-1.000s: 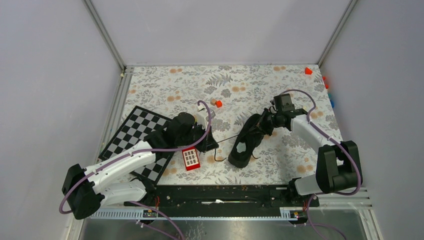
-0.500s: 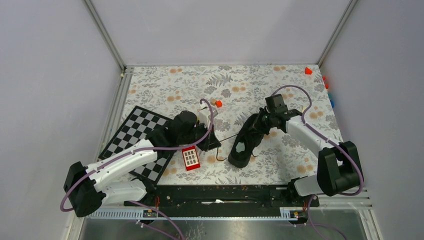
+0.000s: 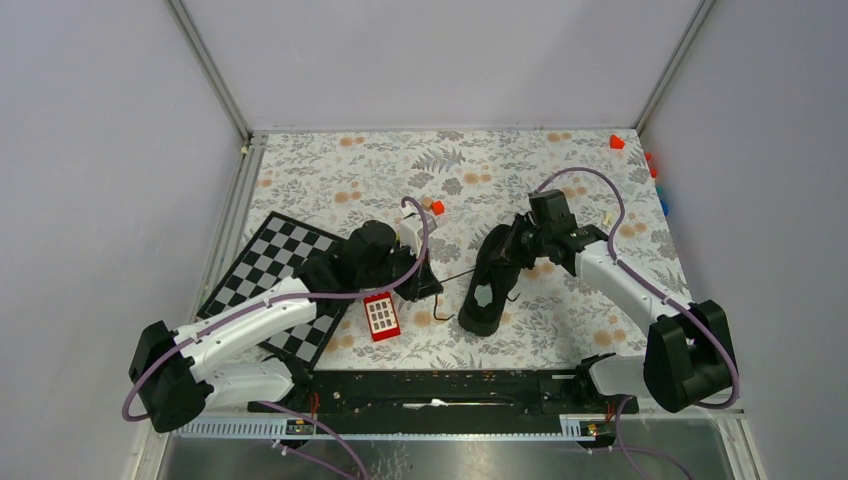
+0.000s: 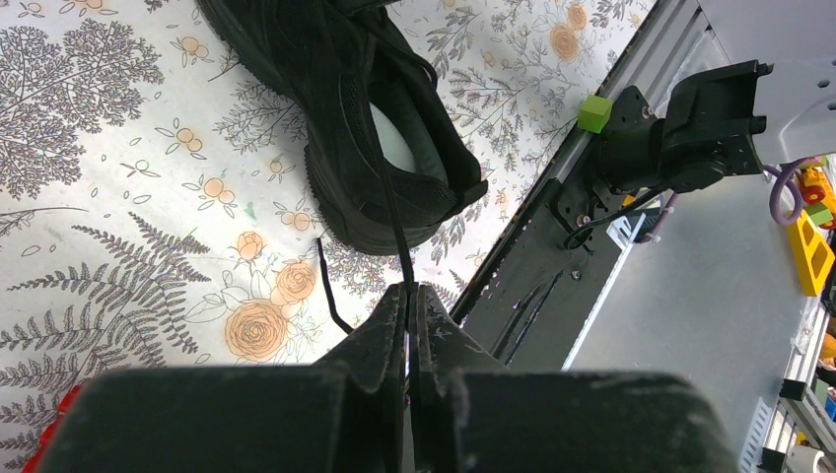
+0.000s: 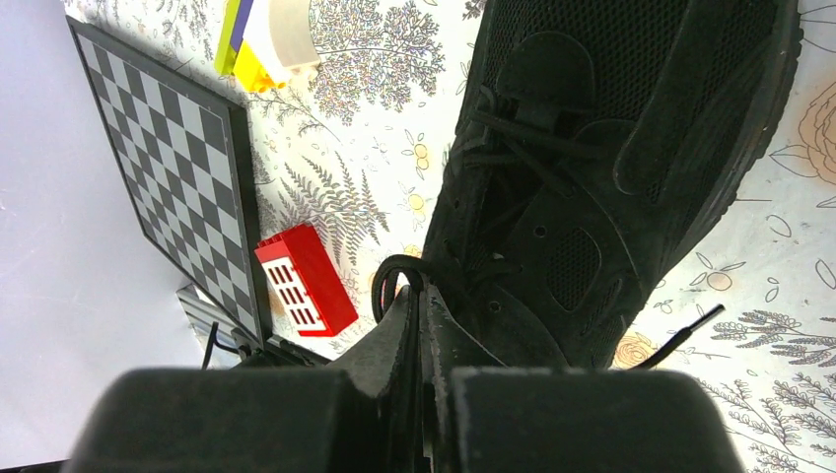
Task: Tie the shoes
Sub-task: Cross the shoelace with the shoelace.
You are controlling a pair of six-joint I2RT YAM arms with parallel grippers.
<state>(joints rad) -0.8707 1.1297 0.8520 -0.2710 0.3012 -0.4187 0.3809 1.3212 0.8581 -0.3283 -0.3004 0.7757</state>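
Floral-printed cloth (image 4: 118, 118), grey ferns and orange roses on white, is spread flat as the work surface.

Left wrist view: the shoe (image 4: 345, 128), black mesh with a padded collar and a pale grey insole, is laid on the cloth near a black metal rail (image 4: 552, 256). The left gripper (image 4: 409, 296) is pinched tight on a thin black lace (image 4: 392, 212) drawn across the shoe's opening and heel. A green cube (image 4: 594, 112) is set at the rail's edge.

Right wrist view: the right gripper (image 5: 414, 296) is clamped on a lace loop (image 5: 389, 274) beside the eyelets. A red block (image 5: 306, 279) with a white grid face and a glossy chessboard (image 5: 168, 168) are noted alongside.

Top view: plain grey walls (image 3: 430, 60) are recorded around the cloth. The shoe is placed between the two grippers, right of the red block. Against one second earlier, the right arm (image 3: 620, 280) is found slightly turned at the gripper, and the left arm (image 3: 250, 320) is nearly unchanged.
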